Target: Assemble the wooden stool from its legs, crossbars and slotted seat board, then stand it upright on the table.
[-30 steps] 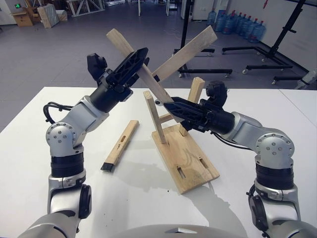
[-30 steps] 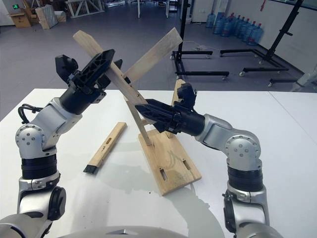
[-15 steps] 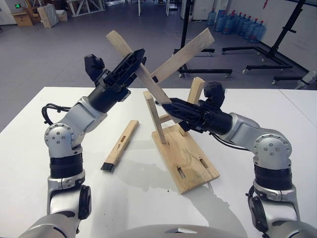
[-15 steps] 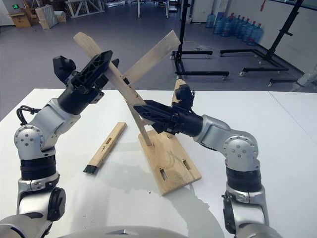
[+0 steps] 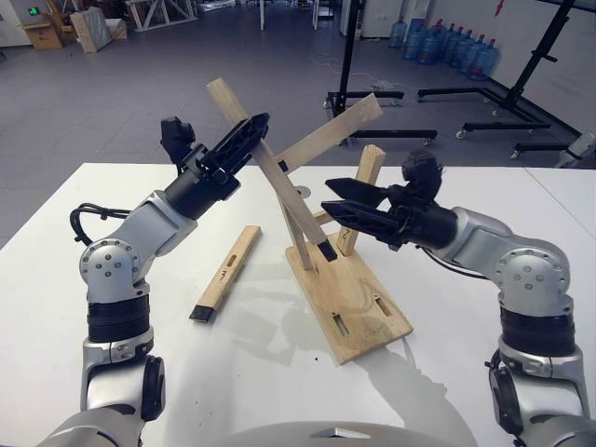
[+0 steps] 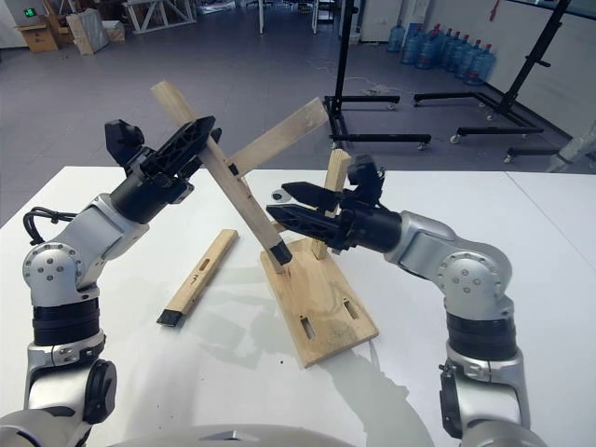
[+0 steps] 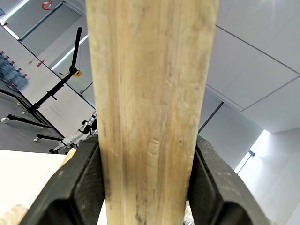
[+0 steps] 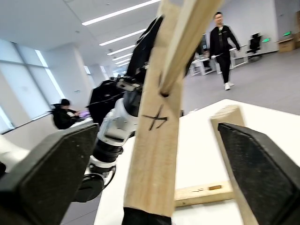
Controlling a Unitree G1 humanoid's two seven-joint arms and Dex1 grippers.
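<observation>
Now right gripper (image 5: 329,194) off leg (image 5: 232,108).

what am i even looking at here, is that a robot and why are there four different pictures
Yes, it is a humanoid robot with two arms, each ending in a two-finger end effector. The two wide pictures come from cameras in its head, looking down over its arms at a white table. The two close-ups come from cameras on its wrists.

The left end effector is shut on a wooden leg with a crossbar joined to it. The leg's dark lower end is down by the seat board. The left wrist picture shows that leg between the fingers.

The right end effector is open beside the leg and holds nothing.

The seat board lies flat on the table with two more legs standing in it. A fourth leg lies loose on the table, on the robot's left of the board.
</observation>
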